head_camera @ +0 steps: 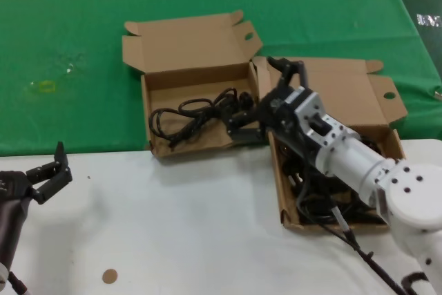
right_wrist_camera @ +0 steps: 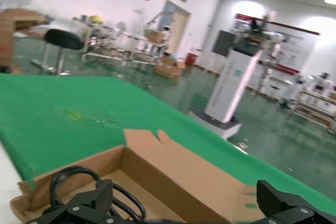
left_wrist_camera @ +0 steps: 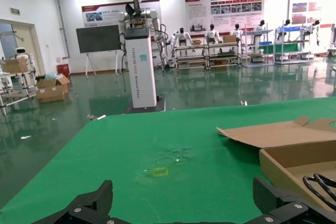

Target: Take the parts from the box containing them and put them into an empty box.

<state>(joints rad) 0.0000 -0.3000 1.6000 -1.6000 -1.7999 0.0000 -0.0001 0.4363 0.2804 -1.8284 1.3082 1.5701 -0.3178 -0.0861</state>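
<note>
1. Green cloth [head_camera: 83, 18]: covers the far half of the work surface. A faint yellowish mark [head_camera: 41, 86] lies on it at far left.
2. White tabletop [head_camera: 173, 226]: the near half, meeting the cloth along a straight edge.
3. Right arm [head_camera: 366, 164]: white and silver. It reaches from near right towards the centre, crossing above the right-hand box and hiding much of it.
4. Right-hand box [head_camera: 345, 81]: brown cardboard mailer, lid open and lying back on the cloth. Its tray straddles the cloth edge, at right of centre. It holds black coiled cords [head_camera: 324, 202], partly seen beneath the arm.
5. Left-hand box [head_camera: 186, 46]: brown cardboard mailer, lid open towards the far side. Its tray is on the cloth at centre, just beside the right-hand box, with a low uneven near edge. One black cord [head_camera: 190, 112] lies loosely coiled across its floor.
6. Right gripper [head_camera: 245, 126]: black, placed at the right end of the left-hand box tray, close above the cord's plug end. The right wrist view shows its fingers [right_wrist_camera: 97, 200] spread wide, with cord loops just beyond one of them.
7. Left gripper [head_camera: 59, 167]: black, at near left above the white tabletop, well apart from both boxes. Its fingers [left_wrist_camera: 97, 198] are spread wide and hold nothing.
8. Brown round disc [head_camera: 109, 276]: small, lying flat on the white tabletop at near left.
</note>
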